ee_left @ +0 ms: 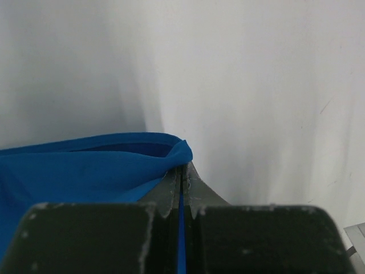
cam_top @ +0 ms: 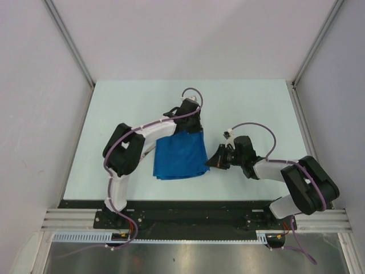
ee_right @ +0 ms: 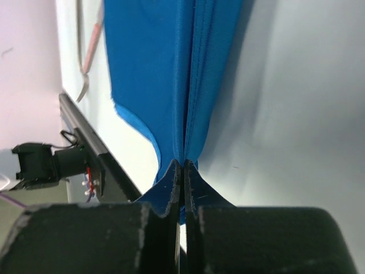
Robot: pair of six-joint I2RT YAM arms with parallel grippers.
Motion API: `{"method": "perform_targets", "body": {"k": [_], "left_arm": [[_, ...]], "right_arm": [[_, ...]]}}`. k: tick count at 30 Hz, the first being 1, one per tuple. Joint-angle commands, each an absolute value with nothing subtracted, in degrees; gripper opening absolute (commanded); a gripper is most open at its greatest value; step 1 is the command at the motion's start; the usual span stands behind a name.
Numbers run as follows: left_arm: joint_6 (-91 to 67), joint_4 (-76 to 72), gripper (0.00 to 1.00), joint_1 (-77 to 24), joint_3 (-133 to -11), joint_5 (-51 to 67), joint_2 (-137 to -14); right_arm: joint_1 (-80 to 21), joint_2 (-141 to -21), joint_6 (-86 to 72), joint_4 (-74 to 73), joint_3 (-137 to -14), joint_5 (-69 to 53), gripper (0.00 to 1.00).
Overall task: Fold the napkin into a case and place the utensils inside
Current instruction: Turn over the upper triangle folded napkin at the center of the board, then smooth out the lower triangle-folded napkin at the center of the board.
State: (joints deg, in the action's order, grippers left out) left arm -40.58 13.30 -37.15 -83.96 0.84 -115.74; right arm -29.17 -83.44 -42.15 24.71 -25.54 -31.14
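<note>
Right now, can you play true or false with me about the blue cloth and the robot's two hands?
1. The soft royal-blue cloth napkin lies on the pale table between the two arms. True.
2. The left hand is wide open and touches nothing. False: it is shut on a corner of the napkin.
3. The right hand pinches the napkin's edge. True.
4. The napkin is scrunched into a ball. False: it lies folded in a rough rectangle.
5. Both hands hold the same corner. False: the left hand holds the far right corner and the right hand holds the near right corner.
</note>
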Motion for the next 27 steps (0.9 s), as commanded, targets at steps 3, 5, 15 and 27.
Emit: {"method": "perform_targets", "body": {"k": [3,5,15,27], "left_arm": [[-41.0,0.3,0.00,-36.7,-93.7,-3.0,-121.3],[-41.3,-1.2,0.00,-37.3,-95.0,-2.5,-123.4],[-37.7,5.4,0.52,-38.8,-103.4,3.2,-123.9],[-34.9,11.2,0.60,-42.9,-77.7,6.9,-99.9]], "right_arm": [[-26.9,-83.7,-38.6,12.4,-23.4,-35.3,0.00],[-26.3,-84.4,-38.1,10.7,-23.6,-34.5,0.00],[-24.1,-76.4,-37.1,-7.1,-26.5,-23.2,0.53],[-11.5,-77.6,-34.1,-11.1,-38.0,-23.0,0.70]]}}
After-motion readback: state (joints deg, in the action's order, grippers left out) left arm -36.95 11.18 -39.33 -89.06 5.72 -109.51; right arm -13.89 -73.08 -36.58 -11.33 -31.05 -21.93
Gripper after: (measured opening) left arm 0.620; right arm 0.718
